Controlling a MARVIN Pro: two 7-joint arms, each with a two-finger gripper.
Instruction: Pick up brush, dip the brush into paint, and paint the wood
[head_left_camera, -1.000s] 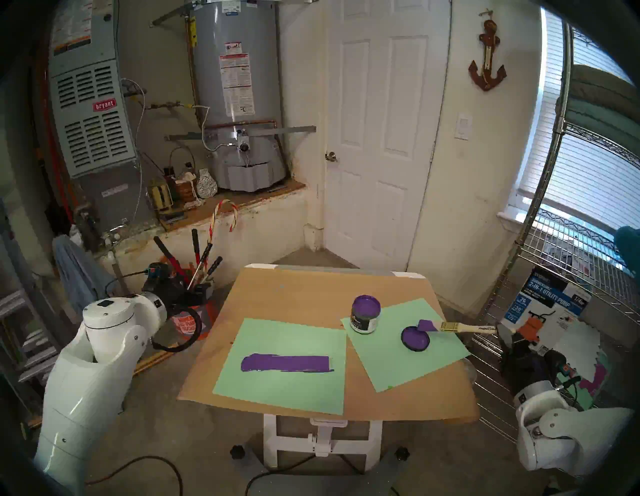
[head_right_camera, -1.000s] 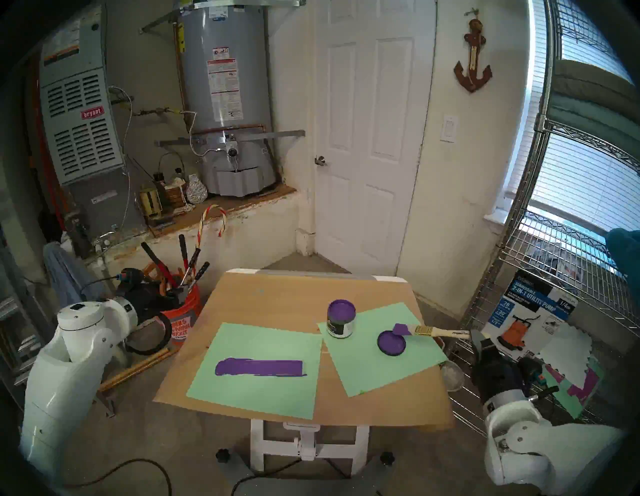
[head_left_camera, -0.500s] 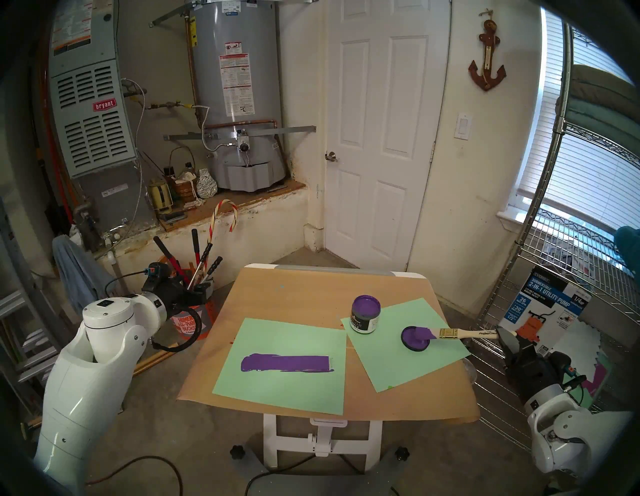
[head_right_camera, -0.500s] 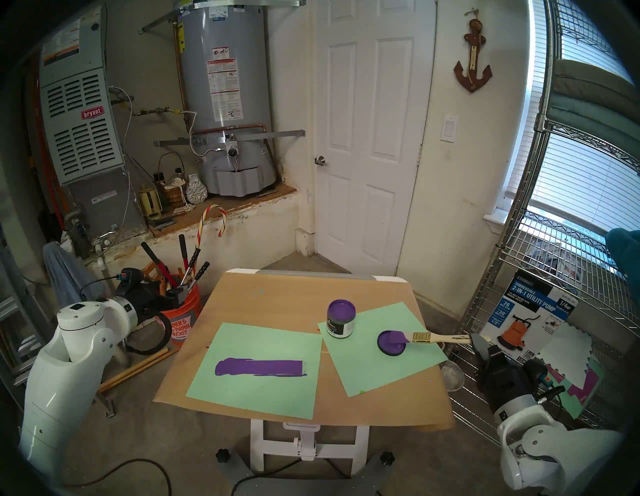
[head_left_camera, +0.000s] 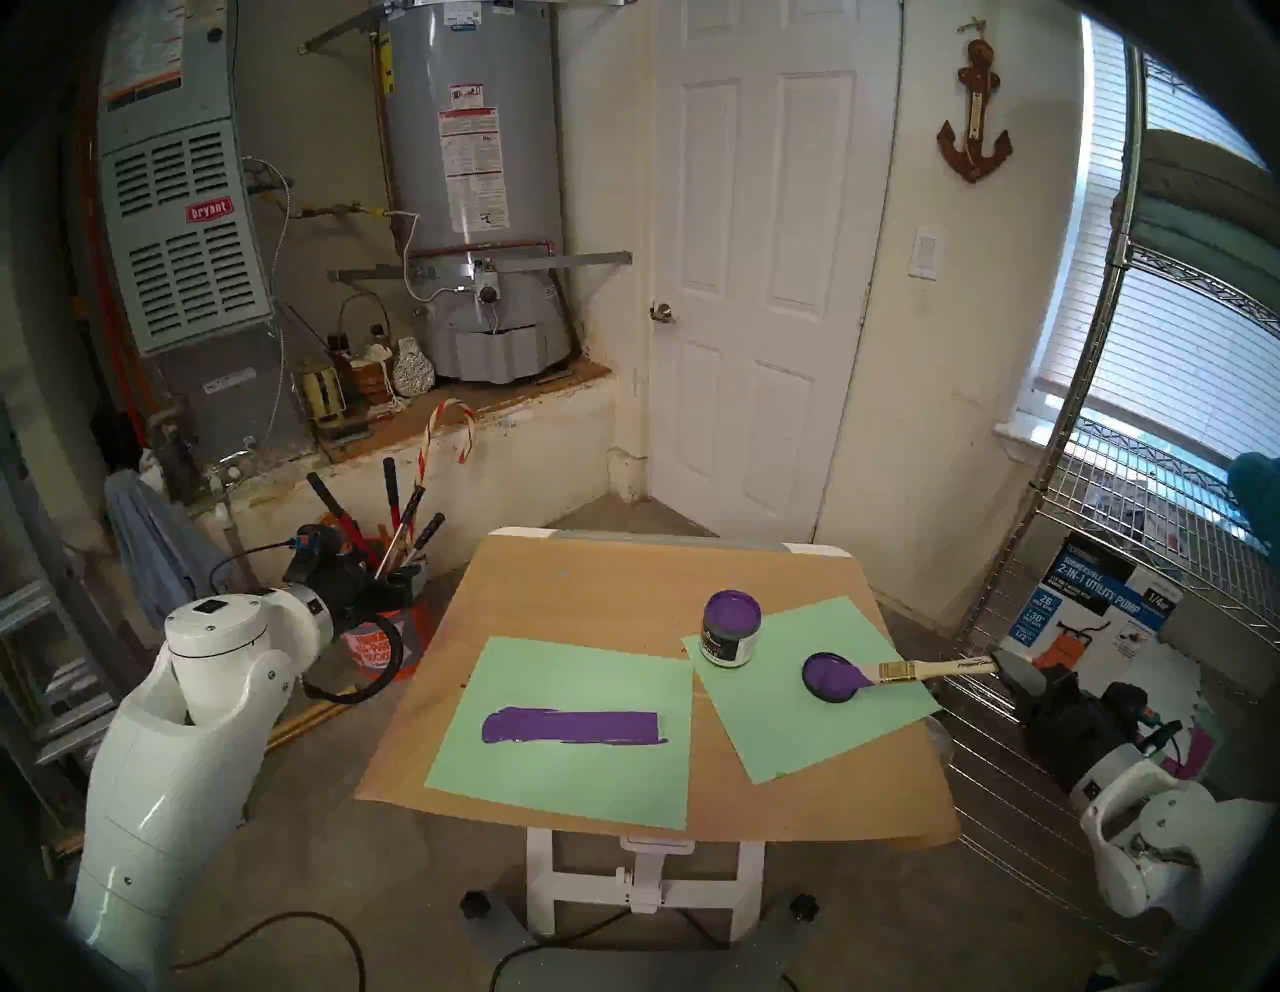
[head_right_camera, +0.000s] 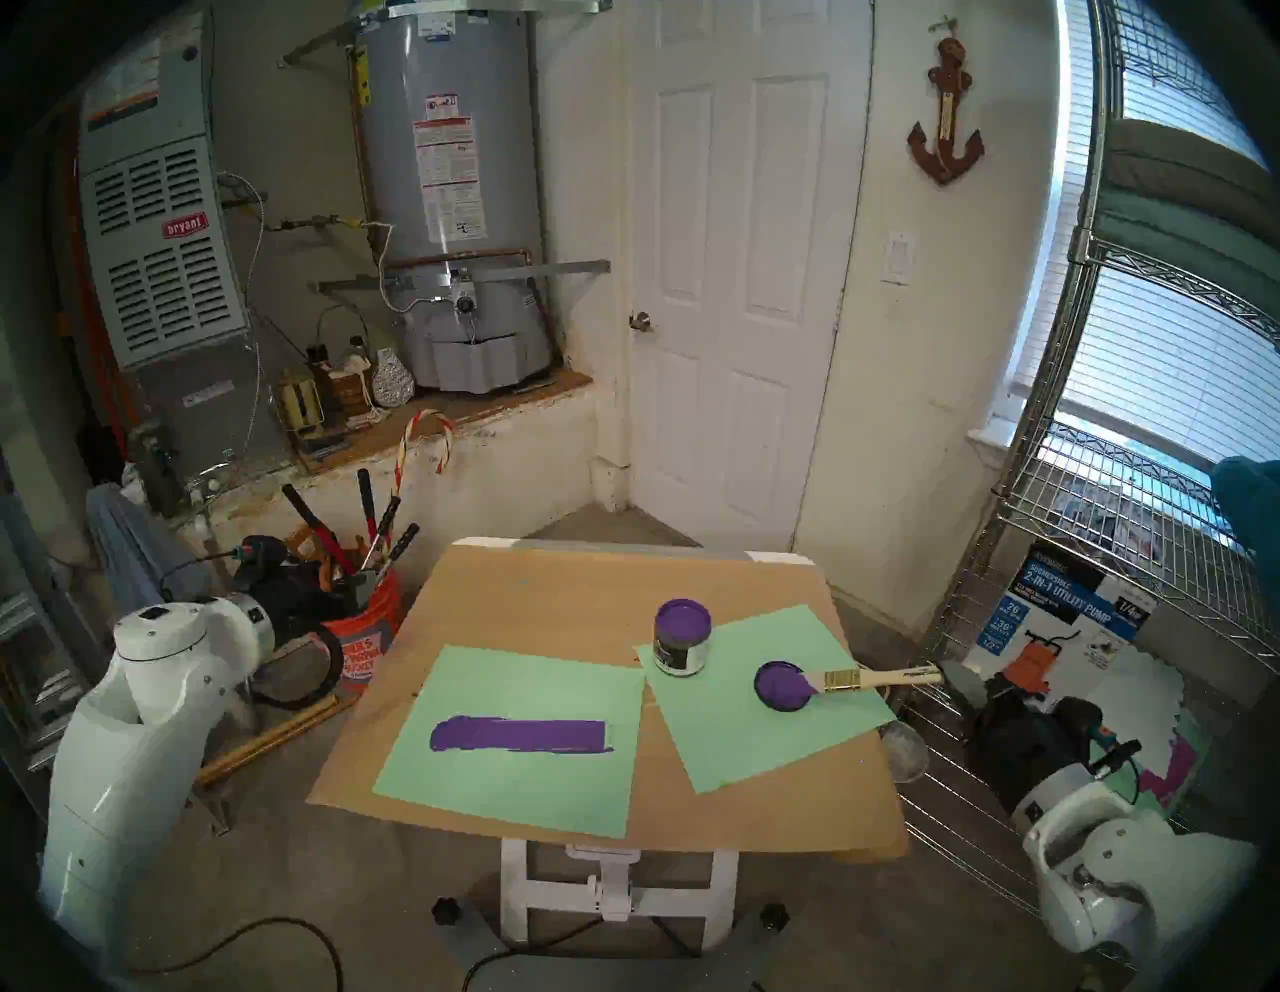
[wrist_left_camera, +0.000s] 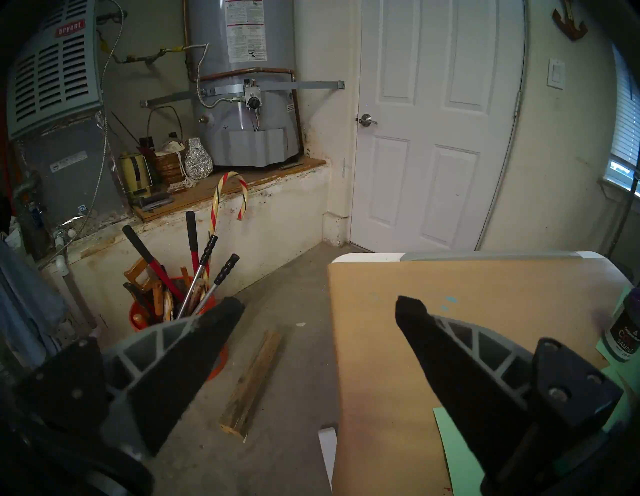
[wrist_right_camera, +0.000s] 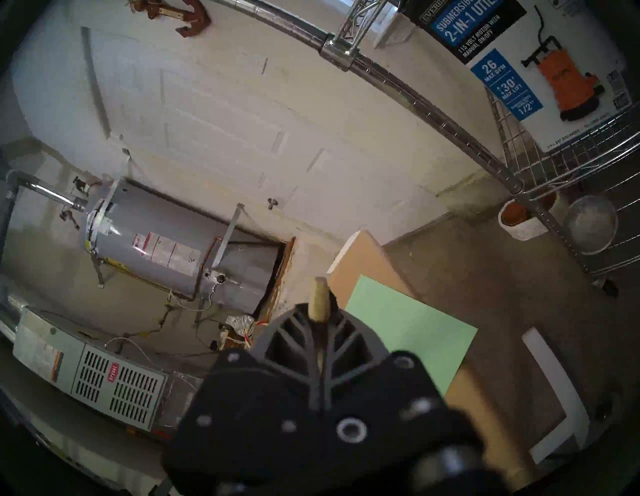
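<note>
- Off to the bench's (head_left_camera: 623, 596) left side, the left arm (head_left_camera: 173, 727) stands bent at the elbow with its forearm level, and the left gripper (wrist_left_camera: 317, 311) hangs beside the bench's left edge with its jaws spread wide and nothing between them.
- On the opposite side, the right arm (head_left_camera: 1143, 845) reaches in low from beyond the bench's right edge, in front of the wire shelf (head_left_camera: 1108, 485), its wrist pointing across toward the bench.
- At its end, the right gripper (head_left_camera: 1008, 668) is clenched on the tail of the brush (head_left_camera: 928, 669); in the right wrist view the handle end pokes out past the closed fingers (wrist_right_camera: 294, 332).
- From there the brush lies nearly level, its handle crossing the bench's right edge, ferrule over the right green sheet (head_left_camera: 817, 720), purple bristles down in the paint (head_left_camera: 831, 675) held by the upturned lid (head_left_camera: 812, 686).
- Just beside the lid, toward the far left, the open paint jar (head_left_camera: 731, 634) stands on the same sheet's corner.
- Well apart from these, the wood (head_left_camera: 571, 726), coated purple, lies lengthwise on the left green sheet (head_left_camera: 554, 783), near the bench's front half.
- Bare brown bench surface stays open behind both sheets, and a narrow strip runs along the front edge.
</note>
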